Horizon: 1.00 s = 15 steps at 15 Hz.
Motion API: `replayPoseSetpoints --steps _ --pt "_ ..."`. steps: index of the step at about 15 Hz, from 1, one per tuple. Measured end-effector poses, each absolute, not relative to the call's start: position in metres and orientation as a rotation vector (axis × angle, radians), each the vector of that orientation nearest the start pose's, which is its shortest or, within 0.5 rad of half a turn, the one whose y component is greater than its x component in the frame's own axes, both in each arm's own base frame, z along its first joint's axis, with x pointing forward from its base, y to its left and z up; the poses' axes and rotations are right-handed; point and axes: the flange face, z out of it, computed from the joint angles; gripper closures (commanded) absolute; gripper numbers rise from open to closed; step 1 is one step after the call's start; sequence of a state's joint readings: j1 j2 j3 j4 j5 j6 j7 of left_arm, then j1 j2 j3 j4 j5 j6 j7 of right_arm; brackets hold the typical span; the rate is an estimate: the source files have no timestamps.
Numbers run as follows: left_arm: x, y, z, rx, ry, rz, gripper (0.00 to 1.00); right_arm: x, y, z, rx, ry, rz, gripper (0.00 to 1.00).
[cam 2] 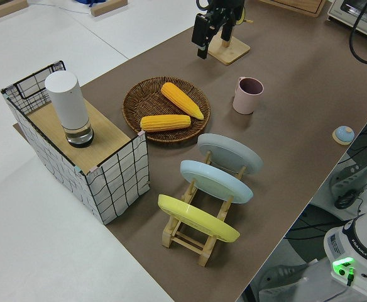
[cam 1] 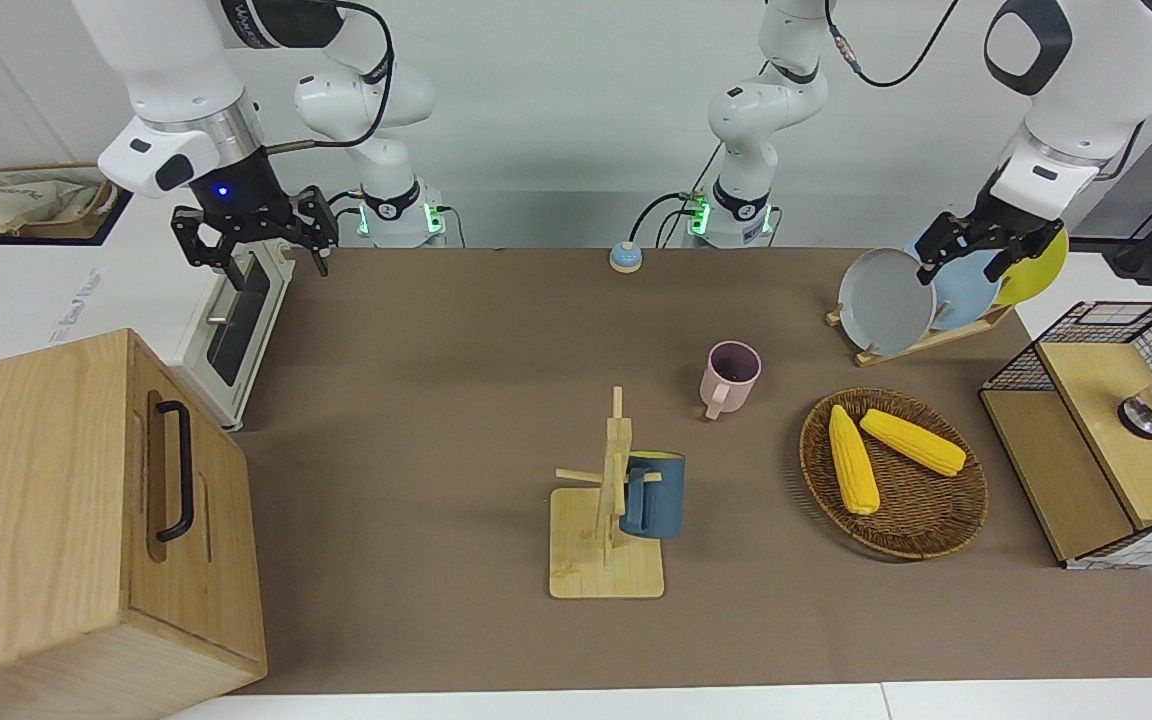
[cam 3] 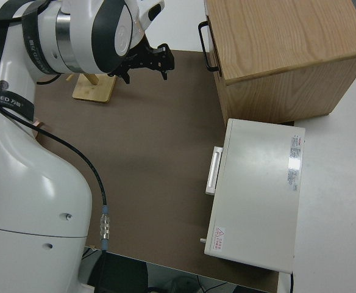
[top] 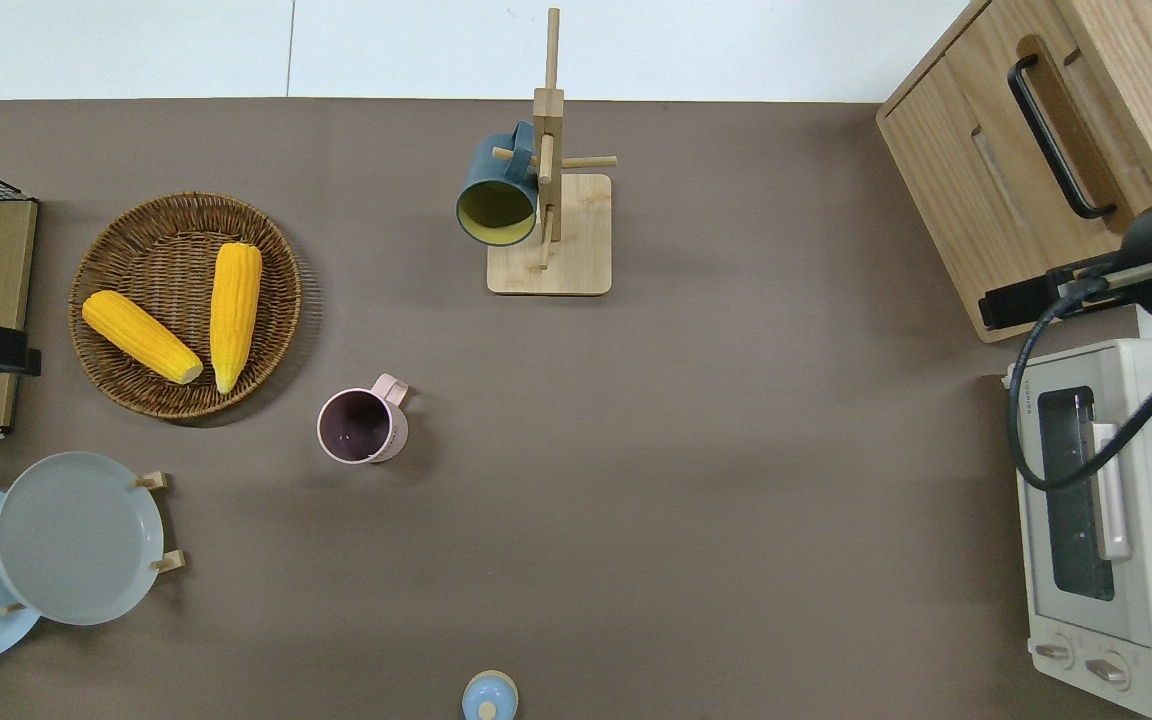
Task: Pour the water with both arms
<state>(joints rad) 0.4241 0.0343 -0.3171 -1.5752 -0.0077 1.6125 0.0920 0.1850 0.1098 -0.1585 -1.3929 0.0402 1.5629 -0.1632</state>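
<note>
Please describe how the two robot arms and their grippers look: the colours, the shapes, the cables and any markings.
Both arms are glossy white with rounded jointed segments and black joint covers. Black cables run along them. Each wrist has a silver metal ring, then a black two-finger gripper: the right gripper shows a small blue light, the left gripper is plain black. Dark lettering marks the arms, and green lights glow at the bases.

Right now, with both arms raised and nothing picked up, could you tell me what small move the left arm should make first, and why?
Probably lower the left gripper toward the pink mug, the only upright cup. The mug stands free on the brown table, toward the left arm's end, while the gripper is empty, jaws open, up by the plate rack. The right gripper is also open and empty, up by the toaster oven.
</note>
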Motion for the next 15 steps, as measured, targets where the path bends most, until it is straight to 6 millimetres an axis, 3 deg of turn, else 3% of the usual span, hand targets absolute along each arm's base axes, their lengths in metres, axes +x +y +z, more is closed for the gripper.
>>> replayPoseSetpoints --steps 4,10,15 --pt "0.566 0.05 0.608 -3.172 -0.024 -0.011 0.0 0.587 0.026 0.646 -3.107 -0.3 -0.098 0.015" --pt "0.569 -0.002 0.606 -3.173 -0.021 0.0 0.0 0.587 0.026 0.646 -3.107 -0.3 -0.098 0.015" --pt "0.569 -0.007 0.605 -3.165 -0.046 0.002 0.0 0.587 0.026 0.646 -3.107 -0.3 -0.098 0.015"
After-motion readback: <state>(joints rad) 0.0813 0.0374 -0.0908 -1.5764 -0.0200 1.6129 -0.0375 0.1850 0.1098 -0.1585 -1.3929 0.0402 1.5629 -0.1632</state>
